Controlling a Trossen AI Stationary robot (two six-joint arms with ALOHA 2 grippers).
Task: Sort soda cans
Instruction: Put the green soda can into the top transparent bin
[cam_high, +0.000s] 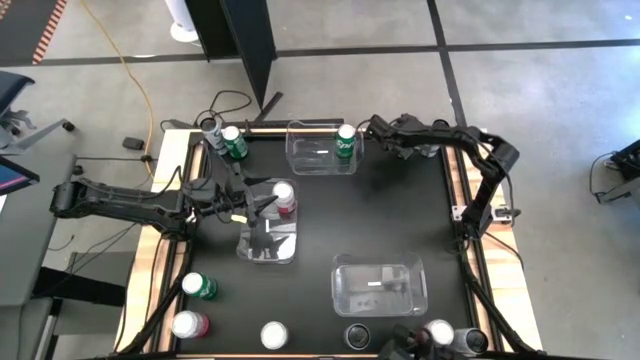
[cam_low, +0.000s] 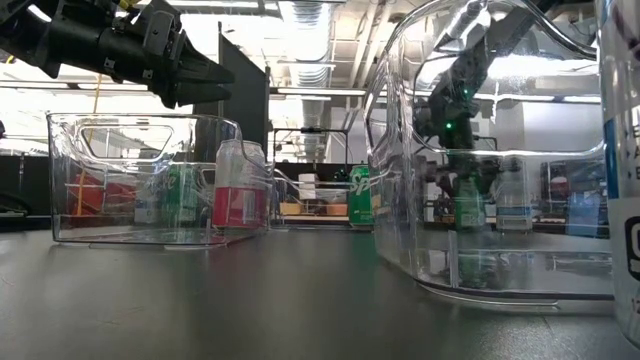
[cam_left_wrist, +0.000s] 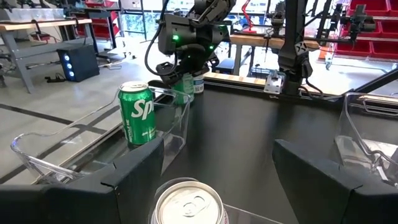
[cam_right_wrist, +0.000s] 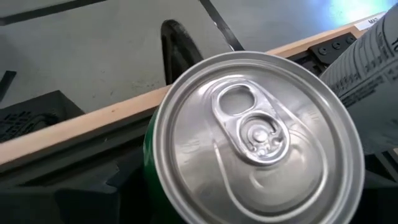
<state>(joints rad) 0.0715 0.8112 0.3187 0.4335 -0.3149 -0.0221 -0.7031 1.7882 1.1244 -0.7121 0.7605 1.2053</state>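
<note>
Right gripper (cam_high: 362, 133) right of far bin (cam_high: 300, 160), straddling green can (cam_high: 347, 141) beside silver can; whether fingers grip it, cannot tell. Left gripper (cam_high: 262, 205) spread wide above red can (cam_high: 284, 197) in middle bin (cam_high: 250, 250), nothing held. Risk: off-centre closure tips green can against silver can.

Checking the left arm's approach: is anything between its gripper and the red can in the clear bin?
Nothing visible. The left gripper hangs open just beside the red can, which stands in the clear bin; its top shows uncovered between the fingers.
</note>
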